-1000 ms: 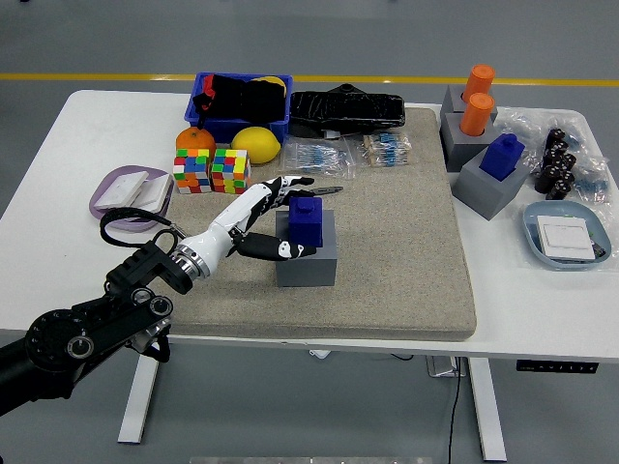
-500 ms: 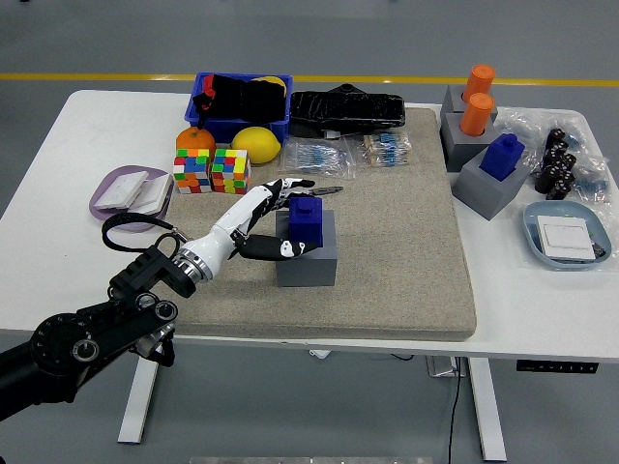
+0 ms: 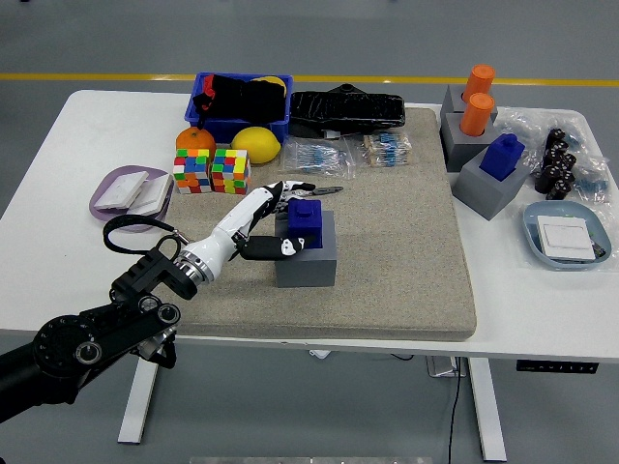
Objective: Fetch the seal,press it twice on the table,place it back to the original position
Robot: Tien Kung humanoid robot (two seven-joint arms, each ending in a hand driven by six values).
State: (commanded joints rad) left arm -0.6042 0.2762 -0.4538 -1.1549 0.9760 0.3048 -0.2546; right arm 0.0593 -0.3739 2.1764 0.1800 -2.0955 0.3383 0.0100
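Note:
A blue seal (image 3: 307,223) stands upright in its grey block holder (image 3: 308,259) on the beige mat (image 3: 397,242). My left hand (image 3: 280,217), white with black fingertips, reaches in from the lower left and sits at the seal's left side. Its fingers are spread around the seal, the upper ones above and behind its top, the thumb low against its front-left. I cannot tell whether they press on it. The right arm is out of view.
Behind the hand stand two colour cubes (image 3: 212,170), an orange (image 3: 195,140), a lemon (image 3: 255,144) and a blue bin (image 3: 242,104). A purple dish (image 3: 130,192) lies left. At right are grey holders with a blue seal (image 3: 502,158) and orange seals (image 3: 476,101), and a blue tray (image 3: 566,235).
My left hand has closed slightly around the seal. The seal stays in its holder.

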